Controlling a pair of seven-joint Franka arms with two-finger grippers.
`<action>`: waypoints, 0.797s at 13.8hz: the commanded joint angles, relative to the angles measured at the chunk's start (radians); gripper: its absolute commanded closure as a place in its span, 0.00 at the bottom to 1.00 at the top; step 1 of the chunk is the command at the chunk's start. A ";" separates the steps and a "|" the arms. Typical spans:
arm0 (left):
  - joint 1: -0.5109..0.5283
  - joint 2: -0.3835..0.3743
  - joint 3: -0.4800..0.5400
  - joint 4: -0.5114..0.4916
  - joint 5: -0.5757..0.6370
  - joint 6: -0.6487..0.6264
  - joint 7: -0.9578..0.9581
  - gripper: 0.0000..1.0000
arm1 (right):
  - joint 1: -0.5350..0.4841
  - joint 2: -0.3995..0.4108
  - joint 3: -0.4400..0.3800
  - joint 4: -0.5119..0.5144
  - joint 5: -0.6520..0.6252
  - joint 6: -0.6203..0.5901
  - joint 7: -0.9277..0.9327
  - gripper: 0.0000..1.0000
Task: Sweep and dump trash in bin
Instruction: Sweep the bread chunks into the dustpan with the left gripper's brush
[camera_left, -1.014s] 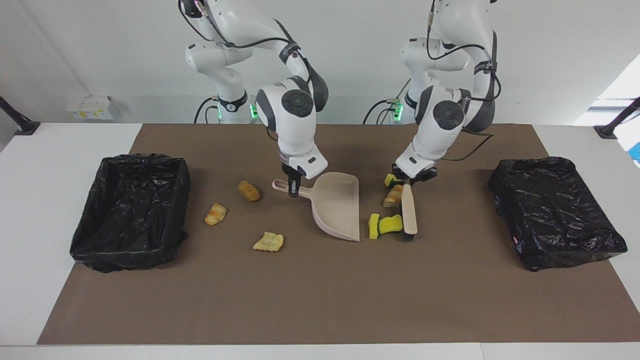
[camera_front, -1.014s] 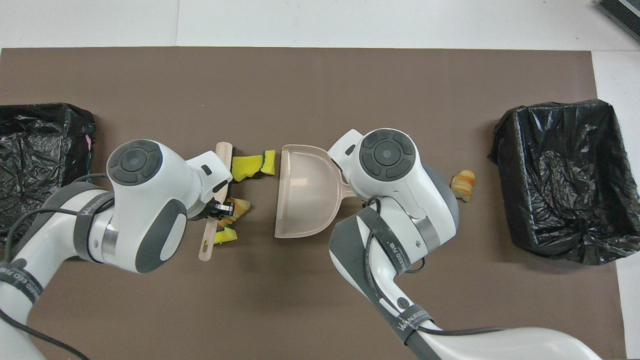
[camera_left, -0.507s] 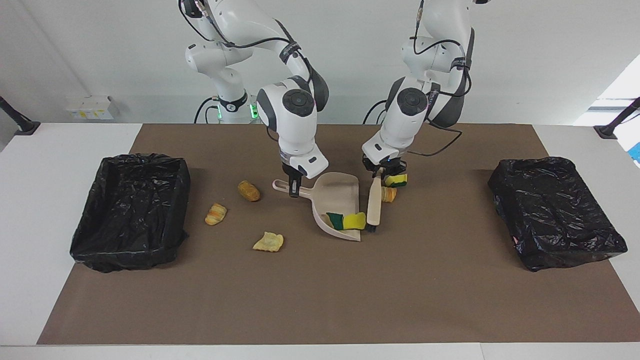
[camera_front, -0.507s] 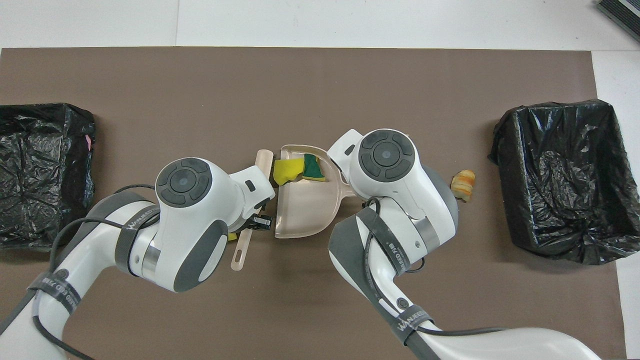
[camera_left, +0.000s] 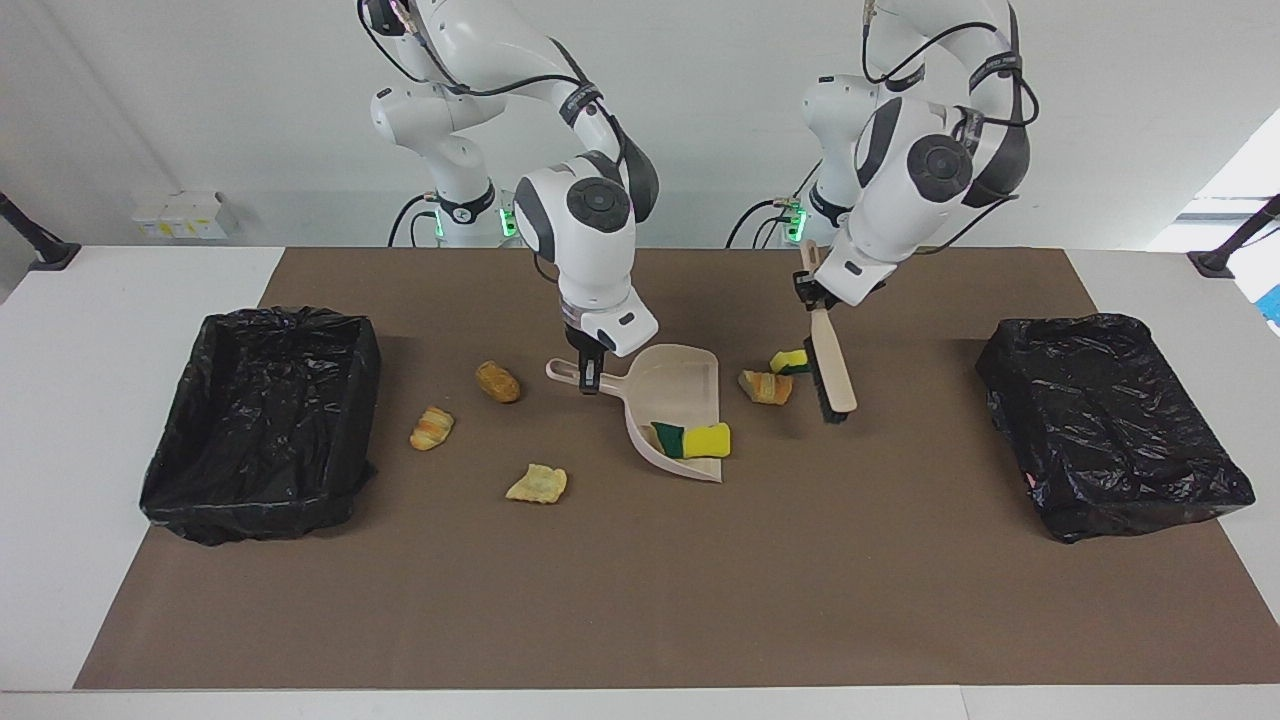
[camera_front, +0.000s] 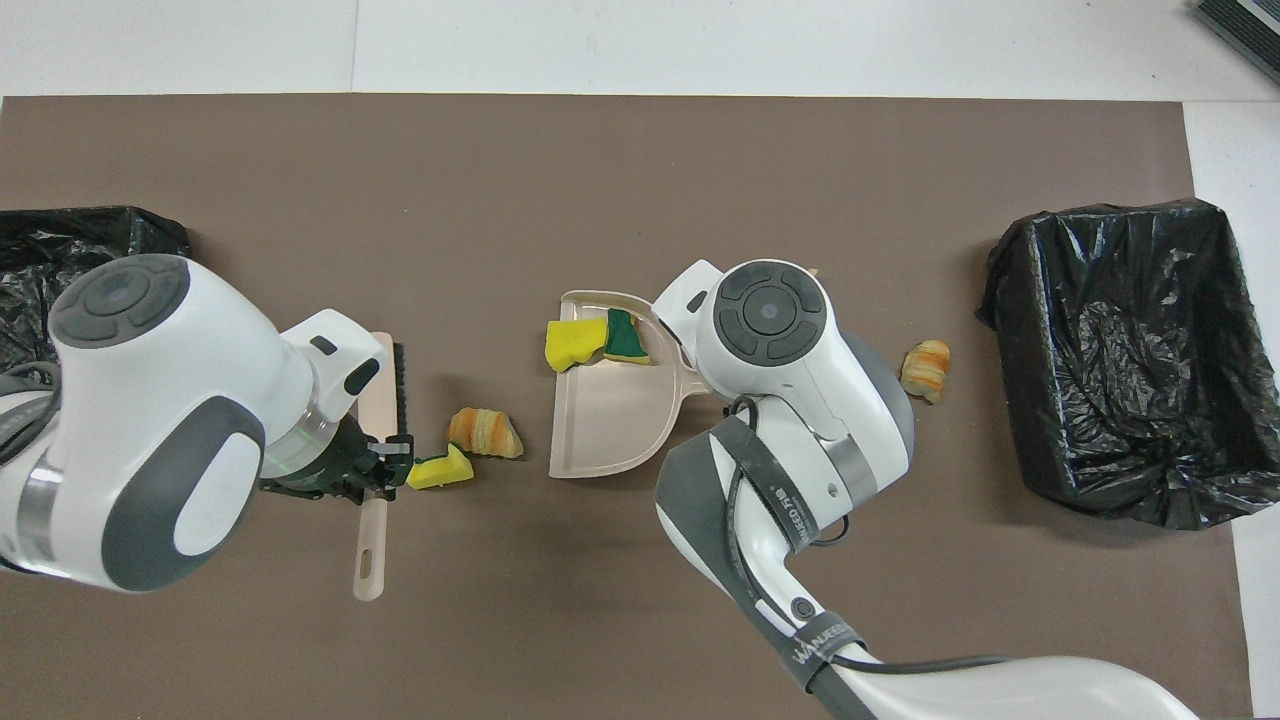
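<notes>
Two arms work over my big brown mat (camera_left: 640, 590) on a white table (camera_left: 90, 420).

A black bin (camera_left: 262, 420) sits at each end. My right gripper (camera_left: 590, 378) is clamped on the dustpan (camera_left: 680, 400) handle; two sponges (camera_left: 695, 440) lie inside. My left gripper (camera_left: 812, 298) grips the brush (camera_left: 828, 370), lifted over a sponge (camera_left: 788, 361) and pastry (camera_left: 765, 387).

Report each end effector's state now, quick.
Left end effector: shut on the brush, raised over the mat.
Right end effector: shut on the dustpan handle, pan resting on the mat.
</notes>
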 joint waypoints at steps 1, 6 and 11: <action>0.002 -0.119 -0.010 -0.167 -0.019 0.002 -0.128 1.00 | 0.022 -0.021 0.004 -0.023 -0.011 -0.015 -0.060 1.00; -0.035 -0.184 -0.013 -0.382 -0.019 0.201 -0.113 1.00 | 0.047 -0.059 0.004 -0.117 -0.012 0.030 -0.061 1.00; -0.139 -0.078 -0.013 -0.383 -0.019 0.425 0.094 1.00 | 0.053 -0.054 0.004 -0.112 -0.012 0.051 -0.050 1.00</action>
